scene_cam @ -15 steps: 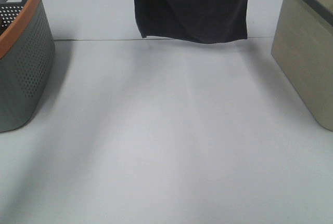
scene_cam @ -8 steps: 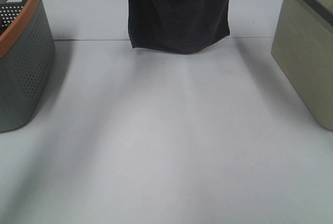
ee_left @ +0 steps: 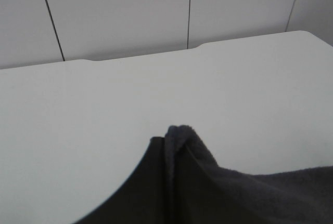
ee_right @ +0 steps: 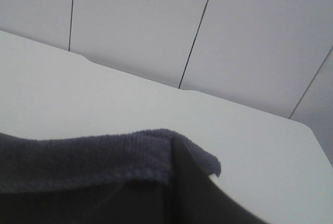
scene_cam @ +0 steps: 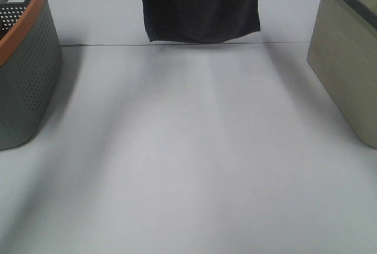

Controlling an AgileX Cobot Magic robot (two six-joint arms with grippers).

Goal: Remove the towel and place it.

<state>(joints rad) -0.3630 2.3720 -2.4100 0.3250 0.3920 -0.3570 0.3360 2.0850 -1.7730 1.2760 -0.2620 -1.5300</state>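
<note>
While the towel hangs lifted, the white surface [scene_cam: 188,160] spreads wide beneath it, with a thin seam line across its far part. At the left edge of the exterior view stands a grey perforated basket [scene_cam: 26,83] with an orange rim, and at the right edge a beige bin [scene_cam: 347,65] with a dark rim. Both sit well apart from the cloth, and either could be where it is meant to go; I cannot tell which.

The towel [scene_cam: 200,6] hangs at the far middle, its upper part cut off by the frame. Its lower hem is nearly level and seems to hang free of the surface. It is spread broad, probably held by its two upper corners so that it falls flat rather than bunched.

Each wrist view shows one corner close up. Beside the left fingers [ee_left: 127,198], a smooth dark shape, a fold of terry stands pinched upright. Over the right fingers [ee_right: 195,198] the stitched hem wraps. Both pairs look clamped on the towel, though dark cloth hides the pinch itself. Removal seems done and placing is left.
</note>
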